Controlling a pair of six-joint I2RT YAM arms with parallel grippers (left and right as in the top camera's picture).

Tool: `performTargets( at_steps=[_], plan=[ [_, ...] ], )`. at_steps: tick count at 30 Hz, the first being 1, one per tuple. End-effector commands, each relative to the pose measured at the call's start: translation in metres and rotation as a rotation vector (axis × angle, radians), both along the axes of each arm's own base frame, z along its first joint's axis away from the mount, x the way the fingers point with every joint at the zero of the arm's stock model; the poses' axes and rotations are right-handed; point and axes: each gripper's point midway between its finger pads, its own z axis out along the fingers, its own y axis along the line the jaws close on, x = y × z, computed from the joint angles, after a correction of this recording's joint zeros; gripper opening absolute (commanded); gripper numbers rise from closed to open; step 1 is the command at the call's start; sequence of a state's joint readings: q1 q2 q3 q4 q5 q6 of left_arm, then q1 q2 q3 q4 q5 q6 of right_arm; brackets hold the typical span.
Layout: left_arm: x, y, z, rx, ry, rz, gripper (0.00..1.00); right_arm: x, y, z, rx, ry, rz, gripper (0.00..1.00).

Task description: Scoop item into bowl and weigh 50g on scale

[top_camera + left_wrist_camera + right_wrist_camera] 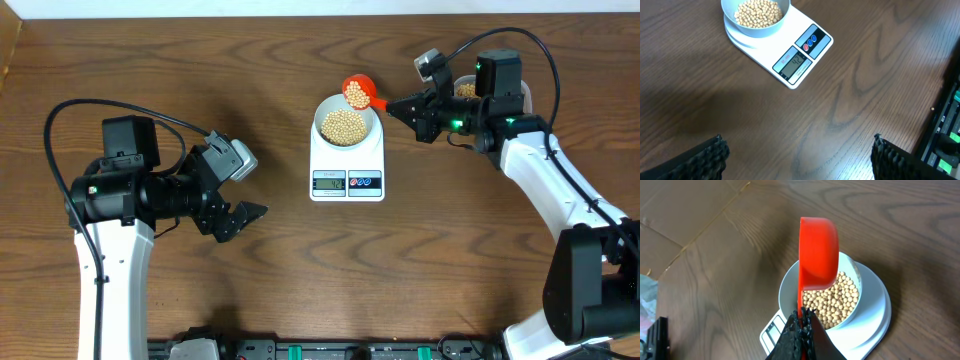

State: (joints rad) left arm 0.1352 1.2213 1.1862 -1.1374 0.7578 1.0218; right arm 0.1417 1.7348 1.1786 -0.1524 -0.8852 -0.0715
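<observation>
The pale bowl [347, 122] stands on the white scale [347, 170] at the table's middle and holds many tan beans [345, 125]. My right gripper [398, 104] is shut on the handle of an orange scoop [358, 92], held tilted over the bowl's far right rim with beans in it. The right wrist view shows the scoop [817, 255] edge-on above the bowl [785, 287] and its beans [837, 300], with the fingers [802, 325] clamped on the handle. My left gripper [245, 195] is open and empty, left of the scale. The left wrist view shows the bowl [756, 27] and the scale [800, 60]; its display reads about 42.
A container of beans [466, 88] sits behind my right arm at the far right, mostly hidden. A rack of equipment [330, 350] runs along the table's front edge.
</observation>
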Motion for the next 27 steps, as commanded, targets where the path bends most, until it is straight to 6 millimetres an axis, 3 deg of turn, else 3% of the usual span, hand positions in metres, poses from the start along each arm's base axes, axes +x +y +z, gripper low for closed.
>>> performTargets(
  at_steps=[1,27],
  plan=[
    [0.0019,-0.0023,0.0113,-0.007,-0.04,-0.017,0.93,-0.001,0.003,-0.0023,-0.014,-0.031,0.026,0.01],
    [0.002,-0.0023,0.0114,-0.007,-0.04,-0.017,0.93,-0.0011,0.0077,0.0005,-0.047,-0.163,0.101,0.01]
  ],
)
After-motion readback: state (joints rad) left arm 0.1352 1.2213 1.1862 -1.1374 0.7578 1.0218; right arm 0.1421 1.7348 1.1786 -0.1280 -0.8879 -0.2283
